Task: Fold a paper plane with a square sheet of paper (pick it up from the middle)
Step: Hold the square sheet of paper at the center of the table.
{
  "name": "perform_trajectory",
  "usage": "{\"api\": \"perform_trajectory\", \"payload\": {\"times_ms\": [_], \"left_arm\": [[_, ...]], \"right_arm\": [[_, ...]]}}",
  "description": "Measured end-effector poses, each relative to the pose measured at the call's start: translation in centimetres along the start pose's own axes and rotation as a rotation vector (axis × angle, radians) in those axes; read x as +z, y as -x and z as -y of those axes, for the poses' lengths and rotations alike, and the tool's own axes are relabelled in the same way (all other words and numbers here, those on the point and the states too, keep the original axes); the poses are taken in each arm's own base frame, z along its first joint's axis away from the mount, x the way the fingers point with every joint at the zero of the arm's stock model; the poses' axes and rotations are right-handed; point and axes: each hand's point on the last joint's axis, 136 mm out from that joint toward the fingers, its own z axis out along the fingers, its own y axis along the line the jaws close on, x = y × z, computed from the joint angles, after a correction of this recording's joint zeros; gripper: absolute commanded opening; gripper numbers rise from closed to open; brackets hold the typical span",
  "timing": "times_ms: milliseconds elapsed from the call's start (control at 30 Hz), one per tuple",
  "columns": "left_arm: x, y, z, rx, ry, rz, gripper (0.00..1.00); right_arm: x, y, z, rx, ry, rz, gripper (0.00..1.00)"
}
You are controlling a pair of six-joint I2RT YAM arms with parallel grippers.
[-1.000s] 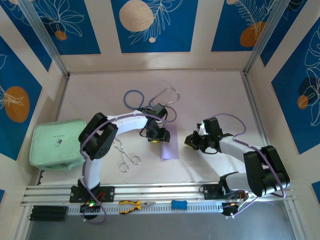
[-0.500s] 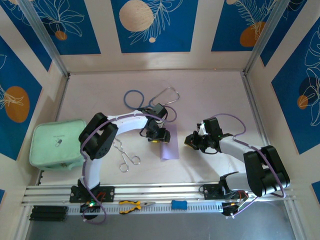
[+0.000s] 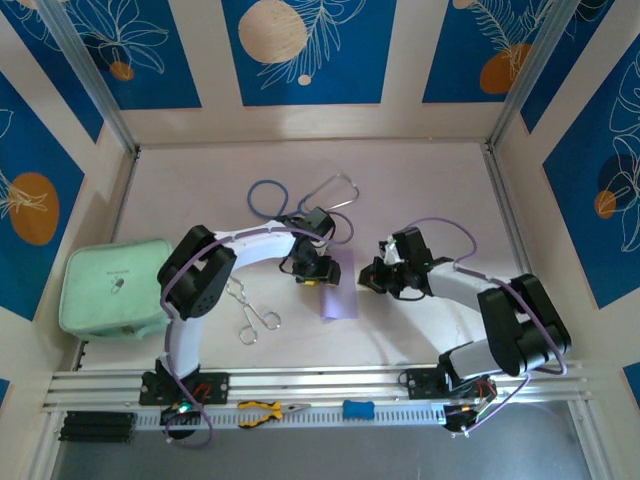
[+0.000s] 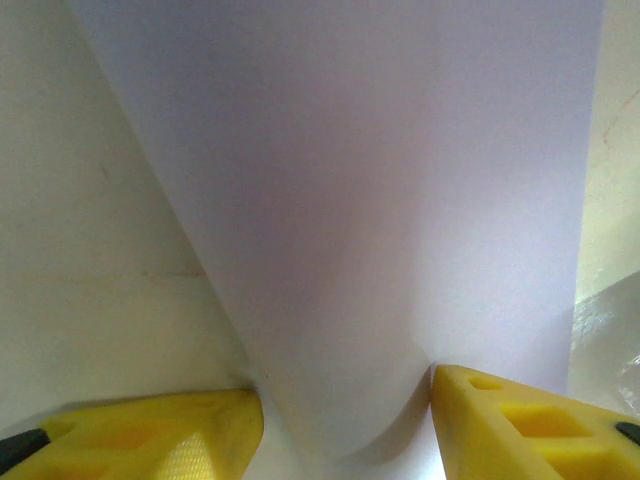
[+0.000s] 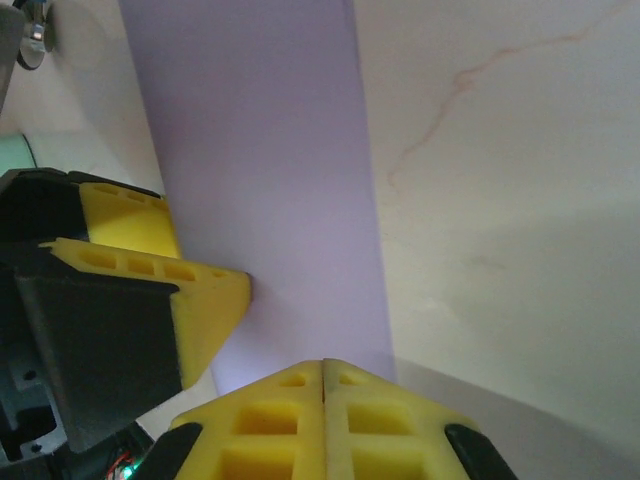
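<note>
The square sheet of paper (image 3: 340, 294) lies mid-table as a narrow pale lilac strip, folded over. My left gripper (image 3: 312, 271) sits on its upper left edge. In the left wrist view the paper (image 4: 360, 200) rises as a curved fold, and the left gripper (image 4: 345, 405) is open, its yellow fingers (image 4: 140, 430) standing on either side of the rounded fold. My right gripper (image 3: 373, 279) is just right of the strip. In the right wrist view it (image 5: 323, 363) is shut, tips pressed together over the paper's (image 5: 270, 180) right edge, with nothing seen between them.
A stethoscope (image 3: 335, 188) with a blue loop lies behind the paper. Metal forceps (image 3: 250, 310) rest left of it, and a mint-green pouch (image 3: 112, 285) sits at the far left. Yellow pliers (image 3: 265, 409) and a blue piece (image 3: 357, 409) lie on the front rail.
The right arm has swung left, bringing its gripper closer to the paper's right edge, and its fingers have closed fully. The left gripper and the paper have stayed put.
</note>
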Motion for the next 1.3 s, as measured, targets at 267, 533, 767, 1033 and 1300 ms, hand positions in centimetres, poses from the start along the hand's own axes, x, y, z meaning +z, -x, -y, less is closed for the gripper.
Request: {"api": "perform_trajectory", "payload": {"times_ms": [267,533,767,1033,1300], "left_arm": [[0.2,-0.1,-0.1,-0.001,0.002,-0.004,0.58],[0.2,-0.1,-0.1,-0.002,0.003,-0.005,0.58],[0.3,-0.1,-0.2,-0.003,0.004,-0.007,0.58],[-0.4,0.1,0.4,0.007,-0.016,0.004,0.6],[-2.7,1.9,0.1,0.017,-0.047,0.08,0.61]], "right_arm": [[2.1,0.3,-0.8,-0.032,-0.004,-0.036,0.0],[3.6,0.9,-1.0,-0.038,-0.005,-0.052,0.0],[4.3,0.8,-0.2,-0.025,-0.027,-0.074,0.0],[4.5,0.9,-0.2,-0.055,-0.015,-0.071,0.0],[4.5,1.2,-0.1,-0.077,0.014,-0.082,0.0]]}}
